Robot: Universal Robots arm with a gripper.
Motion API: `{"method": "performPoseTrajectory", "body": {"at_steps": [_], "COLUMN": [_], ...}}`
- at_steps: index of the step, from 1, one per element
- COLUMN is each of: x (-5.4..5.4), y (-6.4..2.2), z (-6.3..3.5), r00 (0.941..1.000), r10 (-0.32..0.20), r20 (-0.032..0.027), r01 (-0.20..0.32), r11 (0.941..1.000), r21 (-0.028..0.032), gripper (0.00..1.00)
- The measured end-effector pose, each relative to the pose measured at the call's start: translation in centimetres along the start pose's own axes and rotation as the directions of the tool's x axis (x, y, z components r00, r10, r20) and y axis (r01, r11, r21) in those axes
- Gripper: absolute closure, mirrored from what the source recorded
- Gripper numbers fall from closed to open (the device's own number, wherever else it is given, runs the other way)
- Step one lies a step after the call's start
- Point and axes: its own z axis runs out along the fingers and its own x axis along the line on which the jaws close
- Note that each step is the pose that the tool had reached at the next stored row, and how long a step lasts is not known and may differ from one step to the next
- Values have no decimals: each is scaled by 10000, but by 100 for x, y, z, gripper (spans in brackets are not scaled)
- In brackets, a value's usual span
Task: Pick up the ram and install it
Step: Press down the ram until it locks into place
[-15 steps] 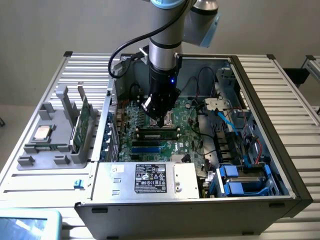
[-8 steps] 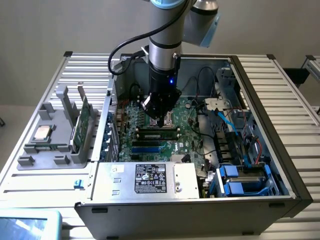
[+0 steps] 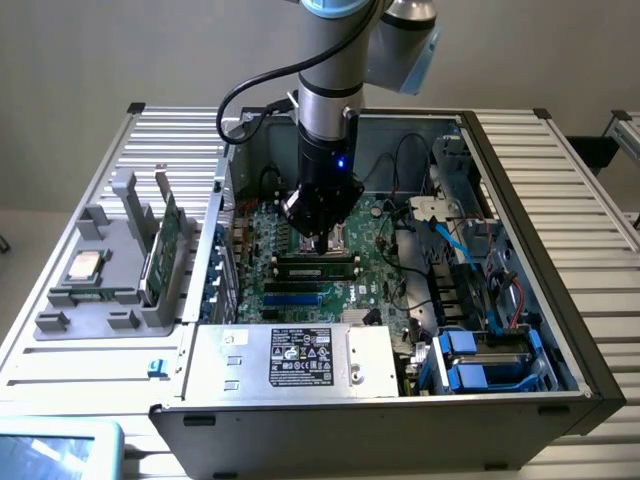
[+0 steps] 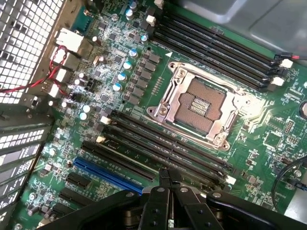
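One pincer (image 3: 318,243) is all you have here, and its jaws are shut with nothing between them, the tips hanging just over the black memory slots (image 4: 168,153) of the green motherboard (image 3: 300,290) inside the open computer case (image 3: 520,300). From the pincer, in the exterior view, the ram (image 3: 170,235) lies at about six o'clock, close by, standing on edge in a memory slot inside the case. Its long axis runs roughly from nine to three o'clock there, along the slots.
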Motion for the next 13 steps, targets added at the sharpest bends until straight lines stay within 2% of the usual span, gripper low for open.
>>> {"method": "performPoseTrajectory", "body": {"at_steps": [6,13], "x": [0,0], "y": [0,0], "z": [0,0], "r00": [9979,9898], "r10": [655,1425], "r20": [17,34], "r01": [-655,-1425], "r11": [9979,9898], "r21": [-11,-24], "gripper": [91,91]}}
